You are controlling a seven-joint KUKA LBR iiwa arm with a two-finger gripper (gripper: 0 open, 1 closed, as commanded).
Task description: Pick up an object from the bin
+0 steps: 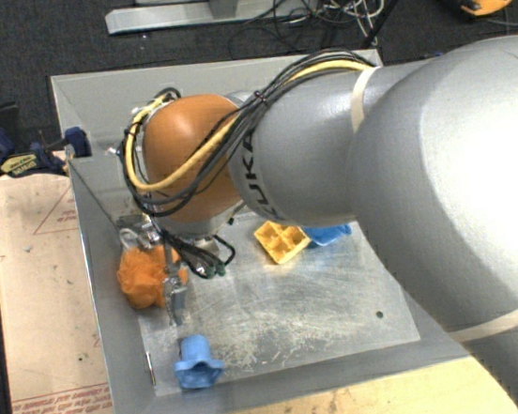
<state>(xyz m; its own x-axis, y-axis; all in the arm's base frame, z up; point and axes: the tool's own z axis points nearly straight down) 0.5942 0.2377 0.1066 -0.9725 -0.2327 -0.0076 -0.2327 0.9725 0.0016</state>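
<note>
The big grey arm (405, 163) comes in from the right, and we see it lying across the far and right part of the grey metal bin (293, 325). At its wrist sits the round orange cover (186, 154), with yellow and black cables (147, 183) looped round its left side and running back along the arm.

Below that cover, at the left of the bin, there is a rough orange lump (139, 279), rounded and crumpled-looking, close against the left wall. It is the thing nearest the hand. The gripper (174, 302) hangs down from under the cover just to the right of that lump, so close that we cannot say whether they touch. Its tip points to the bin floor on the near side of the lump. How far open the hand is, we cannot tell, and we cannot make out anything in its grasp.

Over in the middle of the bin, at the edge of the arm, lies a yellow square piece (281, 242) with a grid of hollows on its face. Just right of it, a blue scrap (331, 234) peeks out from under the arm, touching the yellow piece or very nearly.

Down at the near left corner, well apart from the rest, sits a small blue piece (196, 363), narrow on its far side and wider towards us.
</note>
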